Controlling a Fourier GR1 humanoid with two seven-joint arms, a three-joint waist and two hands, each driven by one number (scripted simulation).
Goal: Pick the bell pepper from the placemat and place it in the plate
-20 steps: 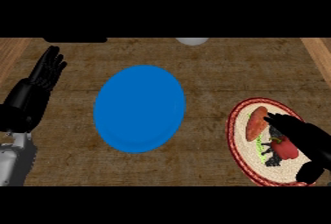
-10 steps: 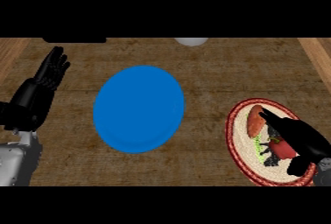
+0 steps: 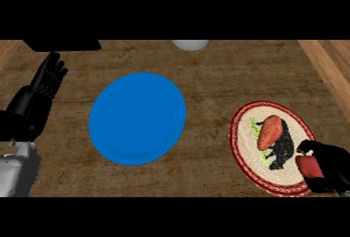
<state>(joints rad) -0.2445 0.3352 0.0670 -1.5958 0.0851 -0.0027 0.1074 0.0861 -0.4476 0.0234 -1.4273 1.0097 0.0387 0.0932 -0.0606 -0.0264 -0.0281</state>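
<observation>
A round blue plate (image 3: 138, 118) lies left of the counter's middle. To its right lies an oval placemat (image 3: 240, 139) with a red rim. My right hand (image 3: 331, 171) is at the mat's lower right edge, fingers curled round a red bell pepper (image 3: 309, 166), of which only part shows. A dark shape shows on the mat. An orange-red oblong vegetable (image 3: 269, 132) with green bits beside it still lies on the mat. My left hand (image 3: 37, 99) rests open at the left edge, fingers up, clear of the plate.
A white rounded object (image 3: 190, 44) sits at the counter's far edge, and a dark block (image 3: 63, 45) at the far left. A lighter wooden strip (image 3: 334, 65) runs along the right side.
My right hand has drawn back toward the lower right with the red pepper, uncovering the mat's middle and the orange-red vegetable. The left hand has barely shifted.
</observation>
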